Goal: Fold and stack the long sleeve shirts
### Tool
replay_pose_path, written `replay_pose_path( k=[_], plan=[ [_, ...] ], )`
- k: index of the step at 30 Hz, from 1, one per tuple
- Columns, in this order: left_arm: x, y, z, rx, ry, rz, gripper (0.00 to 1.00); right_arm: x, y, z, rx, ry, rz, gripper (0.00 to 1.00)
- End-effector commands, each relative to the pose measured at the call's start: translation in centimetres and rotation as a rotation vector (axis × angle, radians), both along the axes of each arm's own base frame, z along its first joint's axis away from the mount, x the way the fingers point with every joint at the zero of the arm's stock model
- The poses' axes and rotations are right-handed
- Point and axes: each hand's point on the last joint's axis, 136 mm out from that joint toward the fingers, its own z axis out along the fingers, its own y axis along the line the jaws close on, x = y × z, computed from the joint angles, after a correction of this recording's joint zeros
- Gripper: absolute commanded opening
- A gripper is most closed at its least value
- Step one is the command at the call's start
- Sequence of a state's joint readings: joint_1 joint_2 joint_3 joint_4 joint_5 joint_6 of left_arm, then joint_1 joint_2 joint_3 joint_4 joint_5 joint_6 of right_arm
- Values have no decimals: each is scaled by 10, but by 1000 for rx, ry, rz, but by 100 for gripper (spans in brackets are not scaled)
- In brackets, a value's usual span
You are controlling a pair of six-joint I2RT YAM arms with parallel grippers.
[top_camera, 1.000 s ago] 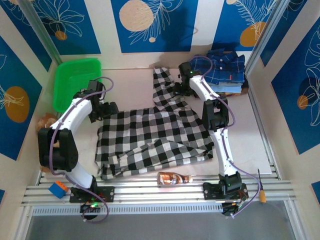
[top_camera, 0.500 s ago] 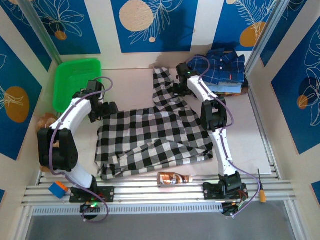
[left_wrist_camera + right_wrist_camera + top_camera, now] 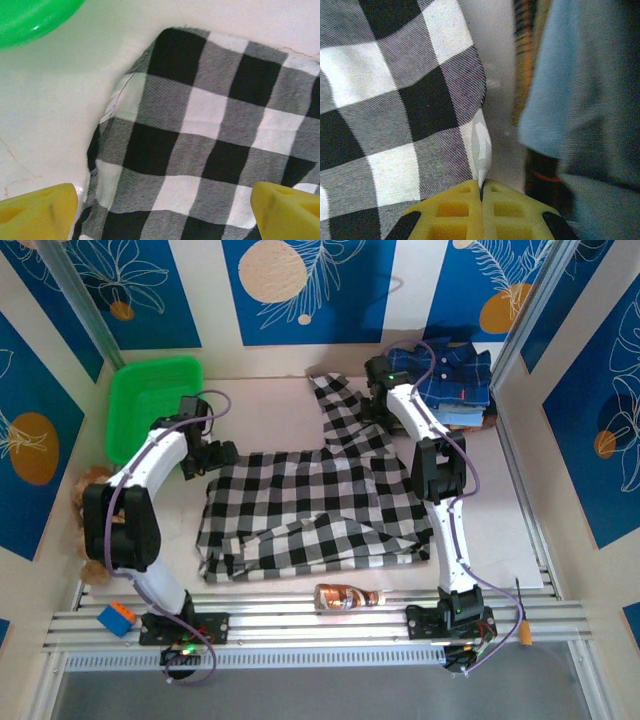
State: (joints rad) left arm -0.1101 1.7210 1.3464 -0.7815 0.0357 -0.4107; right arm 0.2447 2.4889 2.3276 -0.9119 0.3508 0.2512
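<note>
I have the checked shirt point(image 3: 320, 505) spread across the middle of the desk point(image 3: 270, 405), with 1 sleeve point(image 3: 340, 415) running up toward 12 o'clock. My right claw point(image 3: 482, 189) is pinched tight on the edge of that sleeve, its 2 pads meeting on the cloth. It sits close beside the folded stack point(image 3: 452, 380) at 1 o'clock (navy shirt on top). My left claw point(image 3: 164, 212) is spread wide over the shirt's 9 o'clock corner and grips nothing.

I judge the step in hand to be folding that sleeve in over the body. To do it well, I want the right claw to lift only enough to free the cloth. It can then carry the sleeve toward 6 o'clock and lay it flat along the body before letting go. It should swing away from the stack, or the sleeve may drag those shirts askew. The left claw should come down and pin or pinch its corner first, so the body does not slide with the pull. The body looks rumpled near 7 o'clock, so I would smooth that afterwards. The bottle point(image 3: 350, 596) lies just off the 6 o'clock hem, and I would stay short of it.
</note>
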Motion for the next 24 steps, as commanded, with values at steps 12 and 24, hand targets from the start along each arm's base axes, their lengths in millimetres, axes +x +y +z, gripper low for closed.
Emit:
replay_pose_path(
  k=[12, 24],
  plan=[
    [50, -33, -12, 73, 34, -38, 83, -4, -3, 22, -26, -30, 25, 0],
    [68, -13, -44, 203, 137, 27, 70, -8, 6, 24, -18, -25, 46, 0]
  ],
)
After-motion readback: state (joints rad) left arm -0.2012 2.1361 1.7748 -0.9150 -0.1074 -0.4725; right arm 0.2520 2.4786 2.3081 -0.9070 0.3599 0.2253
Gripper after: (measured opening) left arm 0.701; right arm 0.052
